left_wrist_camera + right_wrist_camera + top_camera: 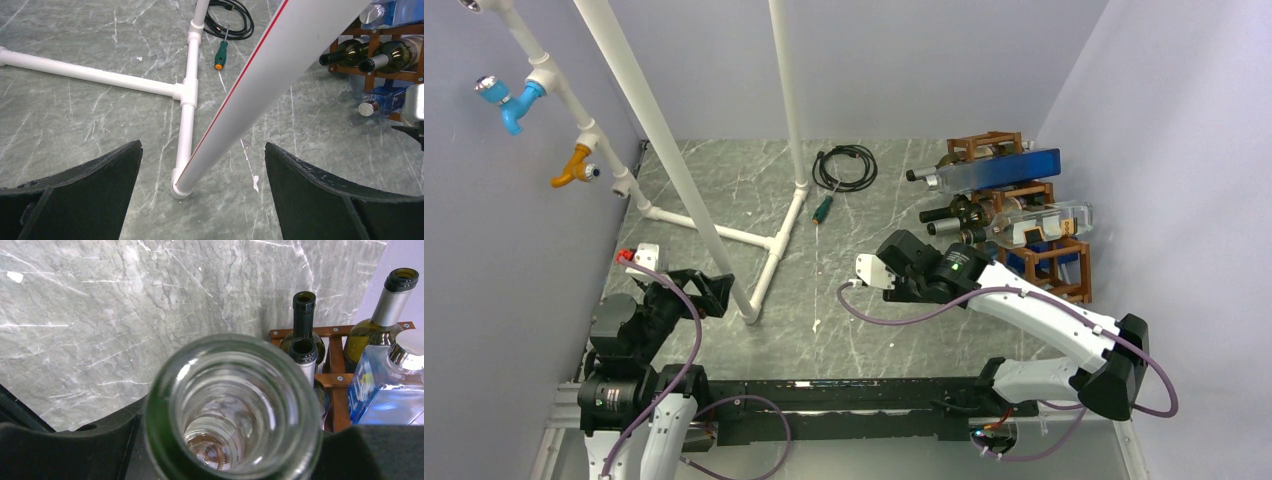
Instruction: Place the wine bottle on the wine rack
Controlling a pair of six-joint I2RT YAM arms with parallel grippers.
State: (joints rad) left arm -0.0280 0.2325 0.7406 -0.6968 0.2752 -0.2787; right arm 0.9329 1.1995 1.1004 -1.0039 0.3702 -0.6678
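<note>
Grey marbled tabletop [754,190], lavender walls on three sides. Far left, up by the wall: blue fitting [509,105] and orange fitting [574,165] on a white tube. Near-left corner: left gripper [202,146] high over the table, jaws spread wide, nothing clamped. Beyond its fingers, white pipe frame [186,125] lying on the table, a slanted pole rising from its foot. Centre back: coiled black cable [844,167], green-handled screwdriver [823,209] just beside it on the near side. Right of centre: right gripper [232,422] reaching in from the right, jaws closed on either side of the neck of the wine bottle [232,410]. Green glass, open mouth facing the wrist camera, body hidden behind the mouth. Wine bottle just in front of the wine rack [337,400]; inside a cell or not, cannot tell. Far right, against the wall: rack loaded with two dark bottles [303,315], a foil-necked bottle [392,300], a clear bottle [1049,222] and a blue bottle [1009,170], all lying with necks pointing left.
</note>
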